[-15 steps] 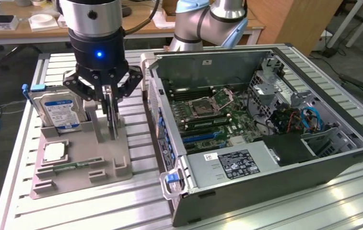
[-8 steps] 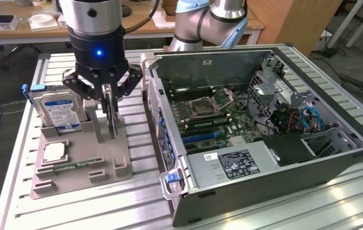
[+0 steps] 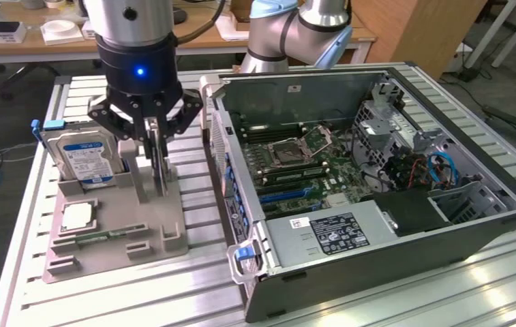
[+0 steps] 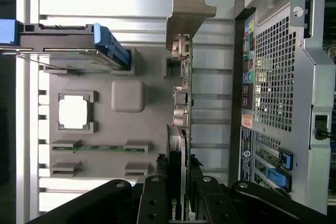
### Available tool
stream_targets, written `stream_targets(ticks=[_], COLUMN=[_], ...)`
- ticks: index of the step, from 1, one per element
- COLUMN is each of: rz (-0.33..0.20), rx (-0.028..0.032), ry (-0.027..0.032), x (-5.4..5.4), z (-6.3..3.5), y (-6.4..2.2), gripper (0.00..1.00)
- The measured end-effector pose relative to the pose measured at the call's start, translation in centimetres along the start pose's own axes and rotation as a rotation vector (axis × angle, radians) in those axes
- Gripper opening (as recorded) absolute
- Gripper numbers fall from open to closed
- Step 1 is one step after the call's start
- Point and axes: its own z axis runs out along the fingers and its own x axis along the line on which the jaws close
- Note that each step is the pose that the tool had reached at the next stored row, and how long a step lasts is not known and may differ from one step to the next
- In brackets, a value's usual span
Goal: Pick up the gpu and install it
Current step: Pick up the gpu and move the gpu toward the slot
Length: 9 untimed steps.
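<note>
Half shut and clamping the upright gpu (image 3: 160, 177) (image 4: 185, 98) edge-on between the jaws, at the grey holder (image 3: 140, 235) on the worktop (image 3: 476, 289).

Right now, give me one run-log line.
hand: closed on gpu | gpu: upright in gray holder | computer case: open, gpu not installed

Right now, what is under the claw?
A thin green card with silver end bracket, standing on edge in the grey moulded tray. Its bottom edge is covered by the tray.

one end of the gpu (image 4: 190, 9) hidden between the claw (image 4: 181, 184) fingers, hard drive (image 3: 83, 158) label print too small to read, arm (image 3: 130, 27) cut off by the exterior view's top edge
</note>
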Motion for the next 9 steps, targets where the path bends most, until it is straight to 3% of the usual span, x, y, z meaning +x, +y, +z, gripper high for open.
stream_targets(ticks=[9], rz=[0.0], rx=[0.0], ry=[-0.0001], x=[0.0], z=[-0.28], y=[0.01], gripper=[0.26])
